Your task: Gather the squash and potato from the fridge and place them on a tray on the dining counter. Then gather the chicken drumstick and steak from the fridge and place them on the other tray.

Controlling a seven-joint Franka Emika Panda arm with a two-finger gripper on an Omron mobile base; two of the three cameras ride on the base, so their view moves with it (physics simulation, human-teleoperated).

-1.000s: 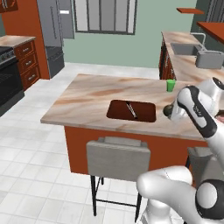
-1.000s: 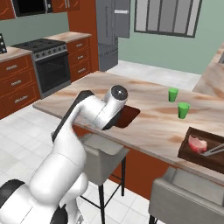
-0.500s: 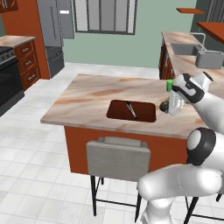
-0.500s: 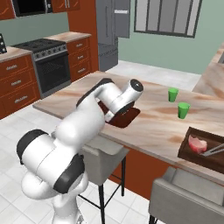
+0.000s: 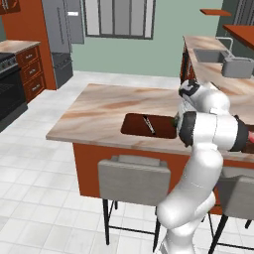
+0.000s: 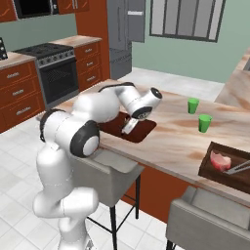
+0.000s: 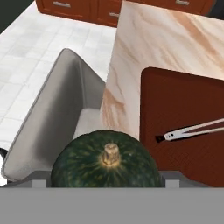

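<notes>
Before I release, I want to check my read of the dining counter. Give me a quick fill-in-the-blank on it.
1. The tool grips a dark green ___.
2. The tray beneath the tool holds a pair of ___.
3. On the other tray lies a pink ___.
4. Two ___ cups stand on the dining counter.

Missing words: squash; tongs; steak; green.

Arm folded forward, elbow high, wrist bent down; tool [image 6: 131, 125] spread wide, gripping squash [image 7: 106, 161].
</notes>
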